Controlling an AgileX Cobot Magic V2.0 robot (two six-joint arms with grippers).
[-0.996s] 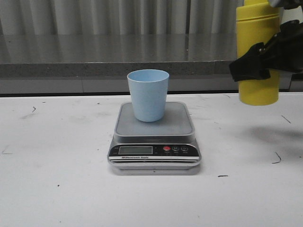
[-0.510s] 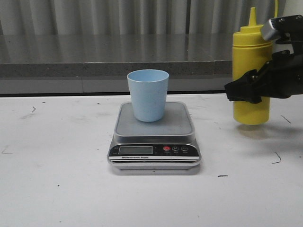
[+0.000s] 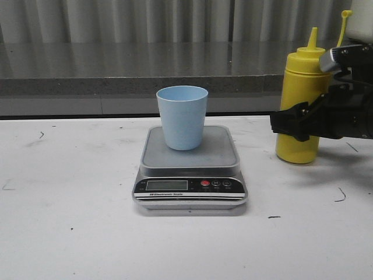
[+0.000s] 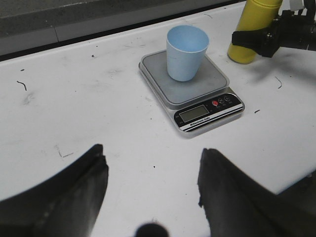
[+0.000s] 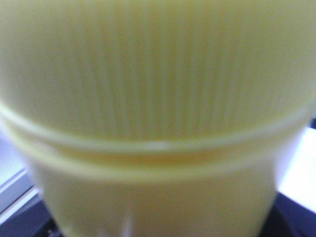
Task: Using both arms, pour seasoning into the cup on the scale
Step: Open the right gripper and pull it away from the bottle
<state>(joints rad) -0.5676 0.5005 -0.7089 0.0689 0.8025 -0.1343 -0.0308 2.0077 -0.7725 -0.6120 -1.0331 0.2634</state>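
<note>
Right gripper [image 3: 294, 125]: black fingers clamped round the bottle's middle
Bottle [image 3: 301, 105]: tall yellow plastic, pointed nozzle, small tethered cap; upright on the table [image 3: 70, 233], right of the scale; the right wrist view is filled by its blurred ribbed yellow wall [image 5: 158, 98]
Left gripper [image 4: 150, 197]: dark fingers spread apart, holding nothing; seen only in its own wrist view, well short of the scale
Cup [image 3: 182, 116]: smooth pale blue tumbler, tapering; upright on the platform
Scale [image 3: 190, 169]: flat steel platform, black panel, red button
</note>
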